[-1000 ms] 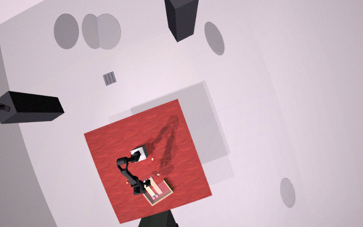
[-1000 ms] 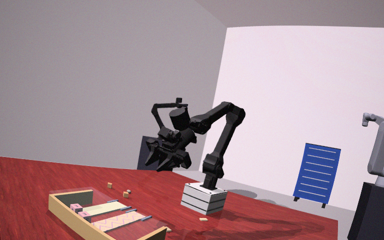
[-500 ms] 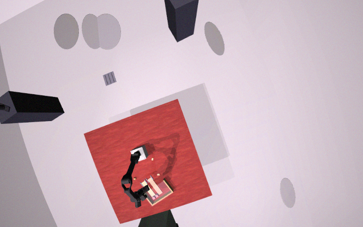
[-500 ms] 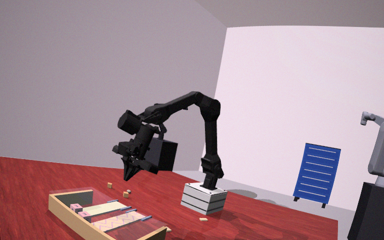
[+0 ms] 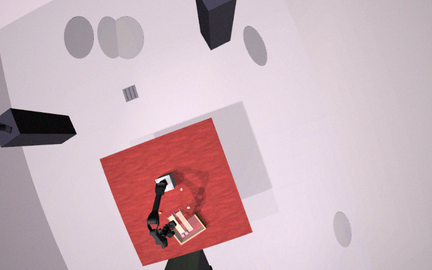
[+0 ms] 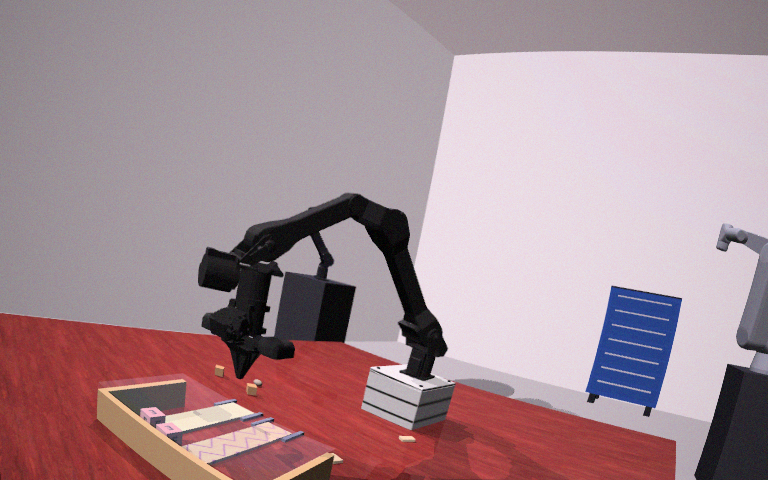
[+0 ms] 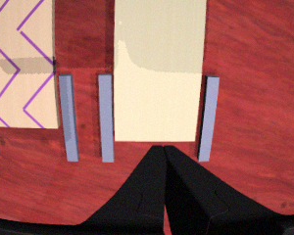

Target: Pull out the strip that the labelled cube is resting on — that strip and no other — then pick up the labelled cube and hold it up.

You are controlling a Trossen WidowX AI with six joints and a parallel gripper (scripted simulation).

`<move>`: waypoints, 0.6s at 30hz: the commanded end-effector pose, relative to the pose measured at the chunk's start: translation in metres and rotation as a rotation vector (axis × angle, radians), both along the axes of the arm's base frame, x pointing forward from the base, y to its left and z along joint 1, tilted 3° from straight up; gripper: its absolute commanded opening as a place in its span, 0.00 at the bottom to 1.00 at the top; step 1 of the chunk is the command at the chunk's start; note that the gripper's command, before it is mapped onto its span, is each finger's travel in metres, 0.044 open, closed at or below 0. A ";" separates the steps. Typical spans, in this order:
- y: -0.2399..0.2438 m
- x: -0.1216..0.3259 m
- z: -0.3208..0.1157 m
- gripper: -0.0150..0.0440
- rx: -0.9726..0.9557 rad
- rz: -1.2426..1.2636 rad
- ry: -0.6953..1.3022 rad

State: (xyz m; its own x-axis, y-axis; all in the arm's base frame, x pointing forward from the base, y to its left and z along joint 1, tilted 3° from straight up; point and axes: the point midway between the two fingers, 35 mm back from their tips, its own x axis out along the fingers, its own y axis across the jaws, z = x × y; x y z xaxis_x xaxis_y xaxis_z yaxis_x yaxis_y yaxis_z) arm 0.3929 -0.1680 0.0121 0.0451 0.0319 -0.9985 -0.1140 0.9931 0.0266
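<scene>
My gripper [image 6: 239,375] [image 7: 161,156] is shut and empty, pointing down. In the wrist view its tips appear just past the near end of the plain cream strip [image 6: 236,410] [image 7: 157,108]. In the exterior view they hang above the table. A zigzag-patterned strip [image 6: 239,440] [image 7: 24,83] lies parallel to it. Two pink cubes sit at the strips' far ends: one cube [image 6: 152,414] at the cream strip and the other cube [image 6: 169,431] at the zigzag strip. Both carry small dark marks, too small to read here. The cubes are outside the wrist view.
Wooden walls [image 6: 132,433] enclose the strips' far ends, with a see-through cover over them. Blue-grey guide bars [image 7: 106,117] [image 7: 212,117] flank the cream strip's near end. Small tan blocks [image 6: 219,371] [image 6: 251,389] and a grey pebble [image 6: 257,382] lie on the red table [image 6: 79,350].
</scene>
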 end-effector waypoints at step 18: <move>-0.002 0.002 -0.035 0.25 0.002 0.007 0.007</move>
State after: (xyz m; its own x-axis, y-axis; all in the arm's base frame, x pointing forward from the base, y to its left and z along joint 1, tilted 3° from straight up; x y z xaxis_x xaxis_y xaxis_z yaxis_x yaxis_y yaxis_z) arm 0.3958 -0.1708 -0.0160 0.0419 0.0333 -0.9986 -0.1156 0.9929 0.0283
